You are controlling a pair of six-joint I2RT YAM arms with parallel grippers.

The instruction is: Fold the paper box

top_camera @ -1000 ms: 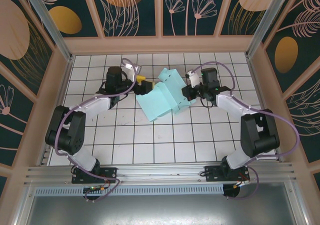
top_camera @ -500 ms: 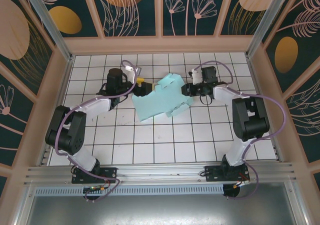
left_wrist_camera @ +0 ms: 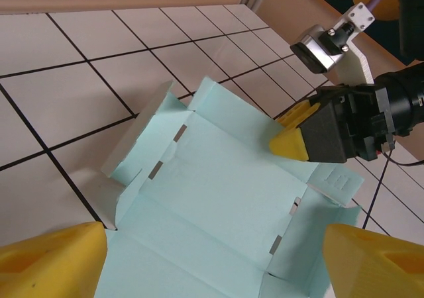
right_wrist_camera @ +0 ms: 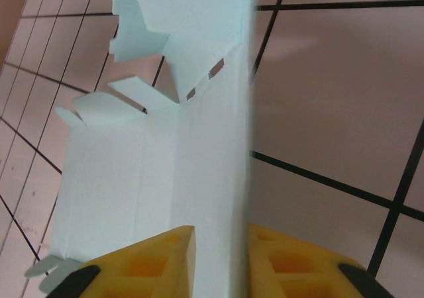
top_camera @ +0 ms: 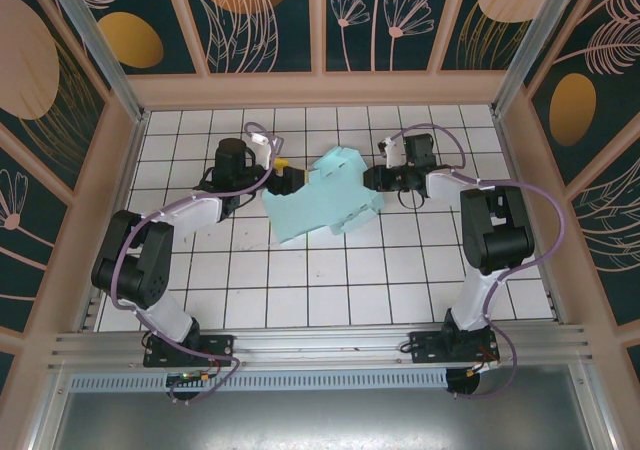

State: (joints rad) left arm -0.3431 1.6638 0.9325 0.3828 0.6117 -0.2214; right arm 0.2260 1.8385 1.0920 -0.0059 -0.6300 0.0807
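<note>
The paper box [top_camera: 320, 195] is pale turquoise card, lying unfolded on the tiles with its creased panels and slotted flaps half raised. My left gripper [top_camera: 284, 174] stands at the box's left edge. Its yellow fingers [left_wrist_camera: 53, 261] are spread wide over the open inside of the box [left_wrist_camera: 218, 198], touching nothing. My right gripper [top_camera: 368, 178] is at the box's right edge, and its yellow tip [left_wrist_camera: 291, 142] reaches over the right wall. In the right wrist view, the raised wall [right_wrist_camera: 218, 146] runs edge-on between the nearly closed fingers of the right gripper [right_wrist_camera: 222, 245].
The white tiled floor [top_camera: 300, 280] is ringed by a wooden rim [top_camera: 320, 90] and patterned walls. Both arm bases are bolted at the near rail [top_camera: 320, 345]. Open tiles lie between the box and the bases.
The right gripper let go, moved down and is closing again on the box's right wall. The box swung and settled flatter. The left gripper barely moved.
</note>
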